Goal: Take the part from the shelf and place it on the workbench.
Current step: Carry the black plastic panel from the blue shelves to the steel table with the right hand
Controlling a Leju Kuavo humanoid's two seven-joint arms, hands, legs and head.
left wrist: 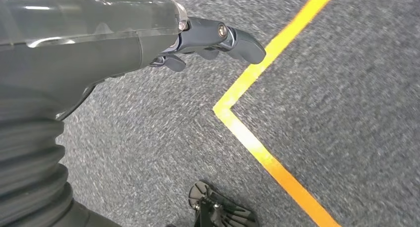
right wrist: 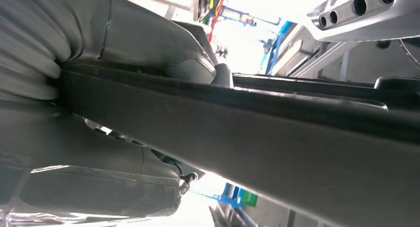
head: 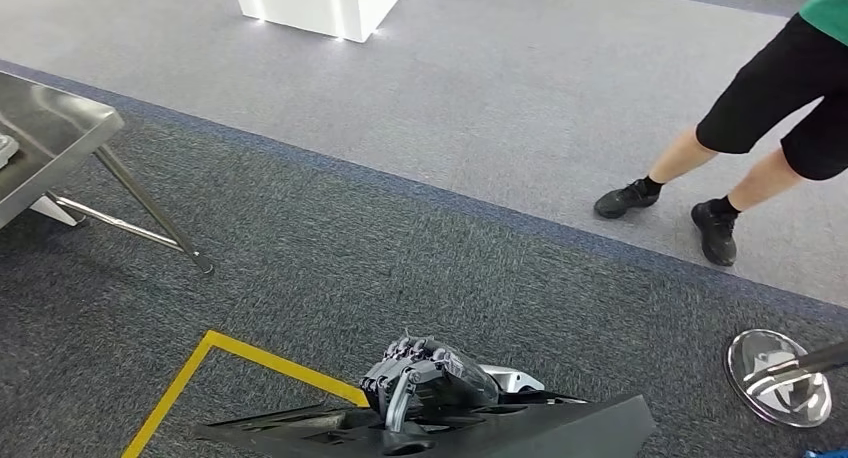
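The right hand (head: pixel 425 378) held the long black part (head: pixel 520 430) clamped at the frame's bottom centre, its axis lying left-right, with the metal surface (head: pixel 45 143) far off at upper left; the left hand's fingers (left wrist: pixel 218 36) hung apart.

At the near edge, the right hand (head: pixel 428 378) grips a long flat black part (head: pixel 560 428), fingers curled over its top edge. Yellow floor tape (head: pixel 215 346) angles across dark carpet to its left. A metal surface (head: pixel 50 143) on slanted legs stands at far left. A person's legs (head: pixel 740 148) in black shoes stand far right, on lighter carpet
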